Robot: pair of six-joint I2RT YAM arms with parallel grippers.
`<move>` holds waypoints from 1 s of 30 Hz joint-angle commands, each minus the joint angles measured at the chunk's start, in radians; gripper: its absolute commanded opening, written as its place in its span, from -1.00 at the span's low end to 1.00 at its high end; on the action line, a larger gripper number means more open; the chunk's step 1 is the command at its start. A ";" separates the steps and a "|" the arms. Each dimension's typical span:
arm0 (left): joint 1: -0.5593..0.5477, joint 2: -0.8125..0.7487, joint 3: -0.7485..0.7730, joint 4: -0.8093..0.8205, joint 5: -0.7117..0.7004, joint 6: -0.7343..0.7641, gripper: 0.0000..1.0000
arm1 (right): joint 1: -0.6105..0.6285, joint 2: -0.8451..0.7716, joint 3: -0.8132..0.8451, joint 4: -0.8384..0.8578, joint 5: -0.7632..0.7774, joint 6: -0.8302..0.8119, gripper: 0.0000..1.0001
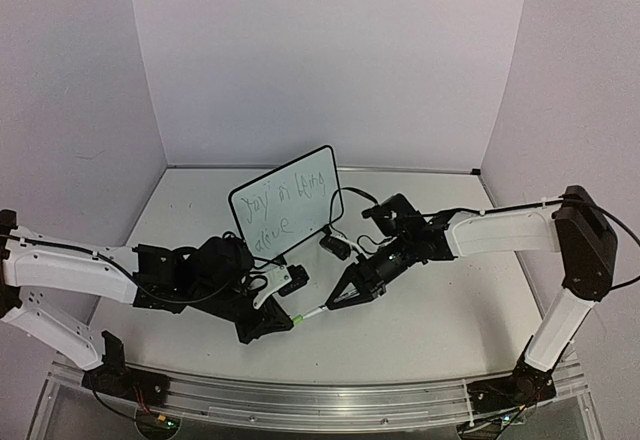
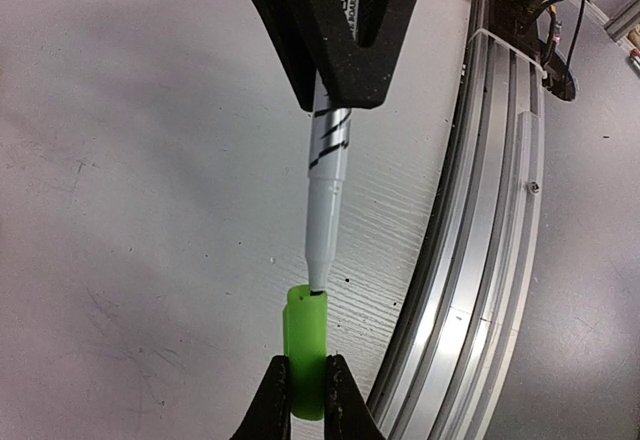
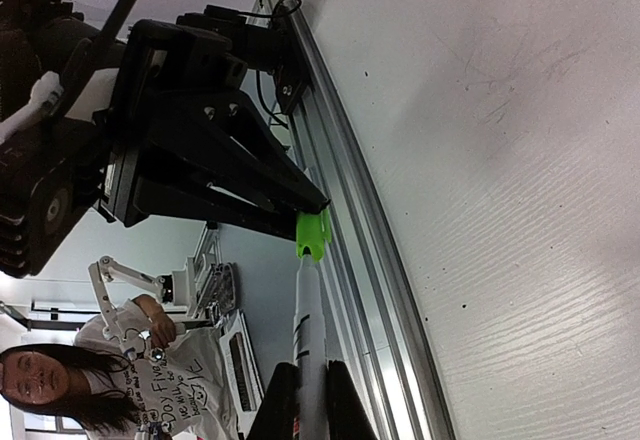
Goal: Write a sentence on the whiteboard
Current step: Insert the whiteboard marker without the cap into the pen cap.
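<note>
Top external view first: nearest us, an aluminium rail [image 1: 300,400] runs along the table [image 1: 450,310] edge where both arms are bolted. Just beyond it the two grippers meet tip to tip, low over the table. We see the left gripper [image 1: 290,322] pinched shut on a green cap [image 1: 298,317], and the right gripper [image 1: 330,303] clamped on the barrel of a white marker [image 1: 313,311]. From the left wrist we see the marker's nib at the mouth of the cap, with the barrel outside. Behind the grippers, the whiteboard [image 1: 318,212] stands upright on the table, left of centre. The sentence [image 1: 272,203] crosses its face in two lines of green scrawl, too small for us to read surely.
</note>
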 commanded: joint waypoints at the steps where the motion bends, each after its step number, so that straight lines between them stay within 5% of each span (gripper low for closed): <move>1: -0.007 -0.025 0.055 0.018 0.004 0.022 -1.00 | 0.016 0.017 0.042 0.001 -0.045 -0.024 -1.00; 30: -0.020 0.038 0.173 0.076 0.012 0.065 -1.00 | 0.082 0.051 0.107 -0.059 -0.076 -0.073 -1.00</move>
